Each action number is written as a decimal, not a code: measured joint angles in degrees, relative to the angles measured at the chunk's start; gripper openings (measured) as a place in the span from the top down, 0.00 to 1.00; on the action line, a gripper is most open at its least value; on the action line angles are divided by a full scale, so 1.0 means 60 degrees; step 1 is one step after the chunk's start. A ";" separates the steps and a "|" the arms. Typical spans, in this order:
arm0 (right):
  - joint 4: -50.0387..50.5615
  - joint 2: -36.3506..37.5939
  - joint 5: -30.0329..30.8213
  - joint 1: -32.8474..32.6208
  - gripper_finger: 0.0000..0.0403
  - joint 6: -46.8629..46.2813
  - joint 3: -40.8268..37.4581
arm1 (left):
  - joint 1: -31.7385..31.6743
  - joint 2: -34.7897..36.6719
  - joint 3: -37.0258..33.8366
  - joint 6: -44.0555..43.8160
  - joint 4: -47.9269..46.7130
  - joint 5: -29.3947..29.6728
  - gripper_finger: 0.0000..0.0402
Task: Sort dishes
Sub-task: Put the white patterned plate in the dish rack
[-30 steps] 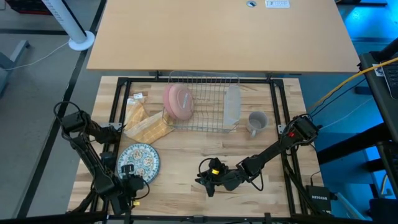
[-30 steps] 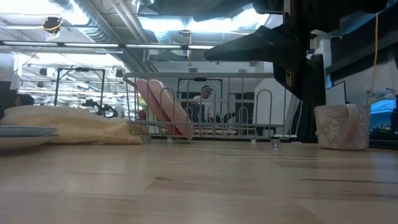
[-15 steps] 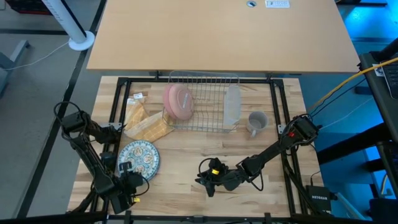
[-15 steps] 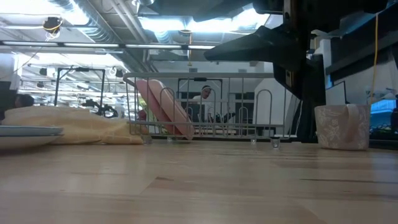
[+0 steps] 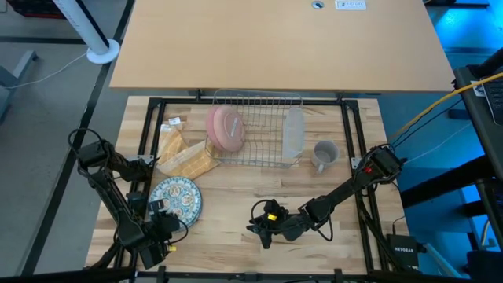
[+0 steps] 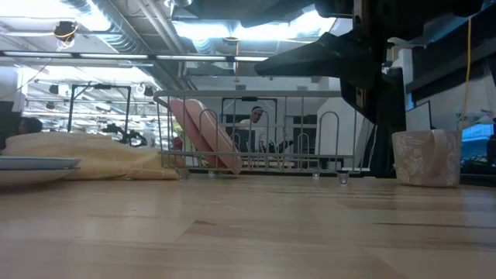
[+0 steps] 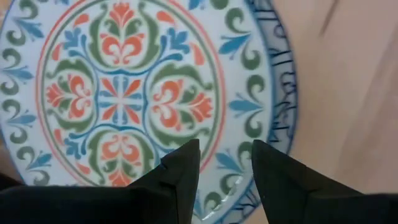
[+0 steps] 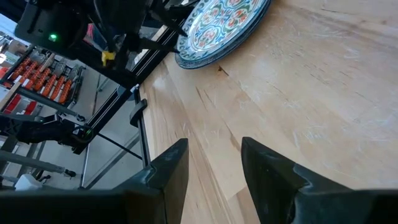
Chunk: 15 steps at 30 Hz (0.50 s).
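A plate with a blue, green and orange pattern (image 5: 179, 198) lies flat on the table at the near left. My left gripper (image 7: 224, 155) points down over its patterned face near the rim, open; whether the fingertips touch the plate I cannot tell. My right gripper (image 5: 259, 228) hovers open above the bare wood at the near middle, pointing toward the plate (image 8: 224, 25). Pink plates (image 5: 225, 128) stand on edge in the wire rack (image 5: 259, 149), leaning on its wires (image 6: 203, 130). A small grey mug (image 5: 324, 153) stands upright to the right of the rack.
A yellow-tan cloth (image 5: 185, 157) lies crumpled to the left of the rack, just beyond the plate. A pale dish (image 5: 293, 130) stands in the rack's right end. Bare wood stretches between the plate, the rack and the right arm. A black frame (image 5: 149, 134) borders the table.
My left gripper has tipped a little over the plate's near edge, staying open. In the low view the plate's rim reaches slightly farther toward the table's middle than a second ago. The right arm has kept still.
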State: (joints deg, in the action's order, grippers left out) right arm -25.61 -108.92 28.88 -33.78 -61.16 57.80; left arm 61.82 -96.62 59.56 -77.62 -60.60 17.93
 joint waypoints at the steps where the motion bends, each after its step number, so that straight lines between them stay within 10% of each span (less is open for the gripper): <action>1: 0.0000 0.0000 0.0000 0.0000 0.62 0.0001 0.0000 | 0.0004 0.0000 0.0047 0.0008 -0.0003 0.0000 0.66; 15: 0.0003 0.0000 -0.0003 0.0000 0.62 -0.0001 -0.0004 | 0.0015 0.0004 0.0358 0.0765 0.0039 0.0011 0.66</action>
State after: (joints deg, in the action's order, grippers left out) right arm -25.59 -108.92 28.86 -33.78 -61.17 57.78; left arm 61.91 -96.60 61.71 -73.03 -60.37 18.00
